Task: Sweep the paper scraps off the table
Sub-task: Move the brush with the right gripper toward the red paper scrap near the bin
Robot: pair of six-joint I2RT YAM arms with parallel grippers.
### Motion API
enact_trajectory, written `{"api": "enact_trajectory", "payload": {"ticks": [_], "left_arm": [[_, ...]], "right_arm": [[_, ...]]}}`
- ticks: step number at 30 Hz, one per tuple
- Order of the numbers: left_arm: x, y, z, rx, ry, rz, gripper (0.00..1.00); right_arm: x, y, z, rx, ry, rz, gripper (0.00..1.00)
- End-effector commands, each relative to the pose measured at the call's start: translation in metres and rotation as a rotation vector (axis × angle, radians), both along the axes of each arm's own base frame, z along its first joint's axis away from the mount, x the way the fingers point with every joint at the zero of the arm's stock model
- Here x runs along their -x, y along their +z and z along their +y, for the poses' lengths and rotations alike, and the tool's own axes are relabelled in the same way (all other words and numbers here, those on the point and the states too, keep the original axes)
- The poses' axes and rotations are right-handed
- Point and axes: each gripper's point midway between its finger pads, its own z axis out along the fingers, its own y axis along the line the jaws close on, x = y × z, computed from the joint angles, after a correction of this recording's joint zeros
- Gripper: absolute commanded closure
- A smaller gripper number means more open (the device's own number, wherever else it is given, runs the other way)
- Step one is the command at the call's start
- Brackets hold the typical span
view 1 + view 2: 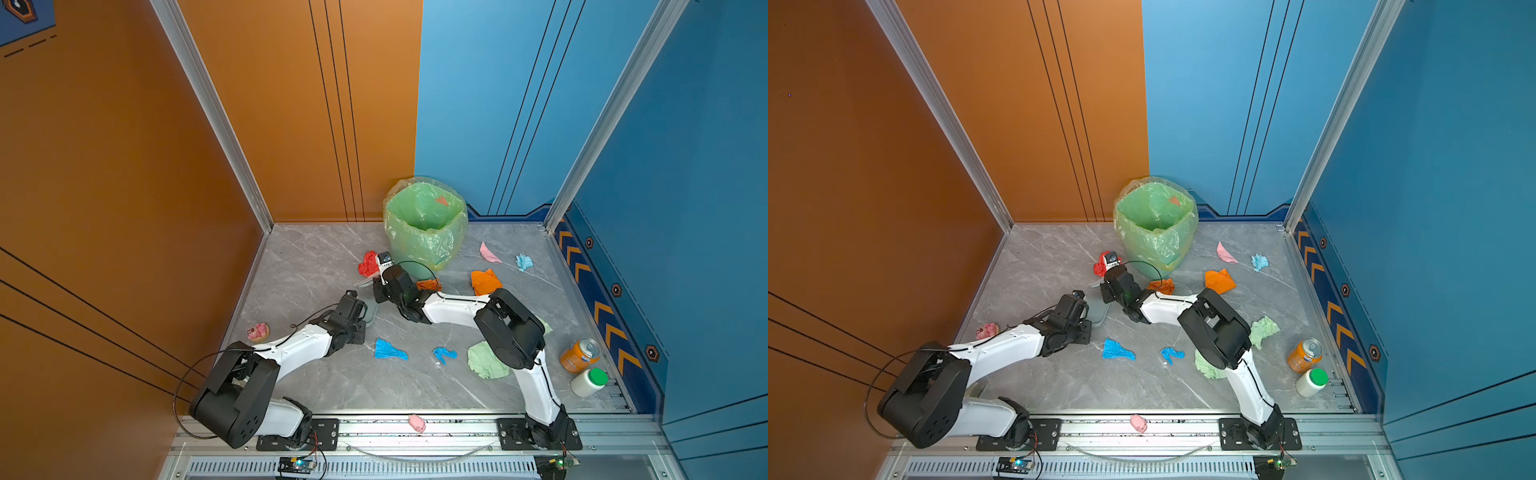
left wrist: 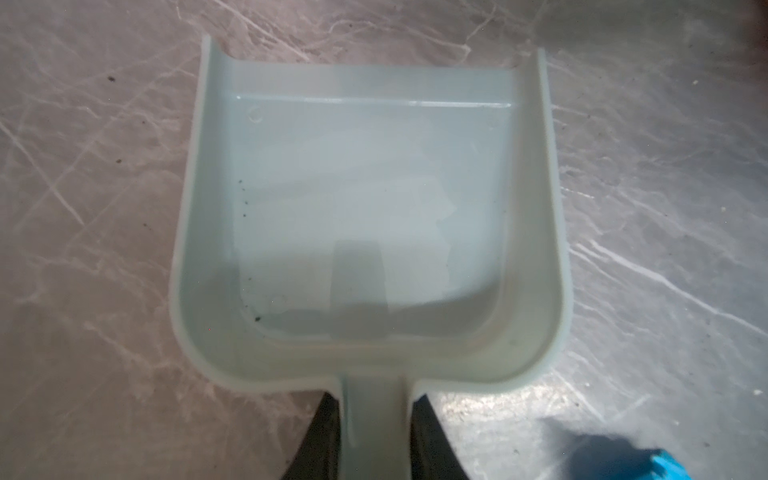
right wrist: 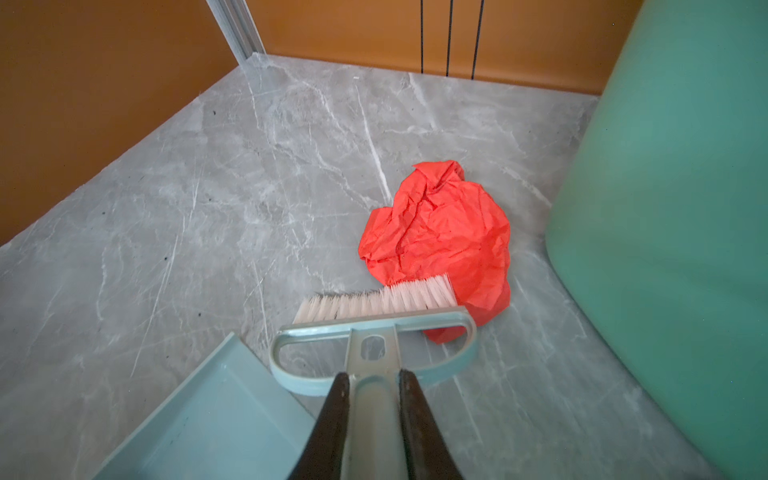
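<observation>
My right gripper (image 3: pixel 374 380) is shut on the handle of a pale blue brush (image 3: pixel 374 328). Its white bristles touch a red paper scrap (image 3: pixel 440 237) beside the bin, and this scrap (image 1: pixel 367 263) shows in both top views. My left gripper (image 2: pixel 376 401) is shut on the handle of an empty pale dustpan (image 2: pixel 365 208), which lies flat on the table (image 1: pixel 316 257) just in front of the brush. Other scraps lie scattered: orange (image 1: pixel 485 281), small orange (image 1: pixel 429 285), pink (image 1: pixel 489 253), light blue (image 1: pixel 523 262), two bright blue (image 1: pixel 388 350) (image 1: pixel 444 354), pale green (image 1: pixel 484 361).
A bin with a green liner (image 1: pixel 426 224) stands at the back, close to the right of the brush. An orange can (image 1: pixel 579 354) and a white bottle (image 1: pixel 589 381) stand at the right edge. A pink pig (image 1: pixel 417 422) lies on the front rail and a pink figurine (image 1: pixel 258 331) near the left wall.
</observation>
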Motion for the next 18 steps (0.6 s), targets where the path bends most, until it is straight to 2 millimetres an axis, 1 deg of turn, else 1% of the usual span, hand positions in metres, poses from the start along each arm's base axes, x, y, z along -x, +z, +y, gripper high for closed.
{"api": "enact_trajectory", "payload": {"ticks": [1, 3, 5, 7, 10, 13, 16, 18], "left_arm": [[0.003, -0.004, 0.0, -0.032, -0.018, 0.022, 1.0], [0.003, -0.005, 0.0, -0.033, -0.019, 0.024, 1.0], [0.004, -0.005, 0.0, -0.033, -0.021, 0.023, 1.0], [0.004, -0.005, -0.001, -0.033, -0.025, 0.021, 1.0], [0.004, -0.004, -0.001, -0.029, -0.028, 0.017, 1.0], [0.006, -0.002, -0.003, -0.023, -0.04, 0.011, 1.0], [0.006, -0.001, -0.003, -0.018, -0.043, 0.002, 1.0], [0.006, 0.001, -0.005, -0.011, -0.05, -0.003, 1.0]], "right_arm": [[0.026, 0.04, -0.001, -0.063, 0.068, 0.063, 1.0], [0.034, 0.052, -0.002, -0.064, 0.086, 0.069, 1.0], [0.038, 0.061, -0.005, -0.056, 0.085, 0.064, 1.0], [0.035, 0.068, -0.009, -0.048, 0.063, 0.054, 1.0], [0.026, 0.075, -0.012, -0.056, 0.048, 0.04, 1.0], [0.015, 0.077, -0.013, -0.057, 0.019, 0.023, 1.0], [0.002, 0.071, -0.016, -0.041, -0.021, 0.022, 1.0], [-0.005, 0.064, -0.022, -0.018, -0.056, 0.026, 1.0]]}}
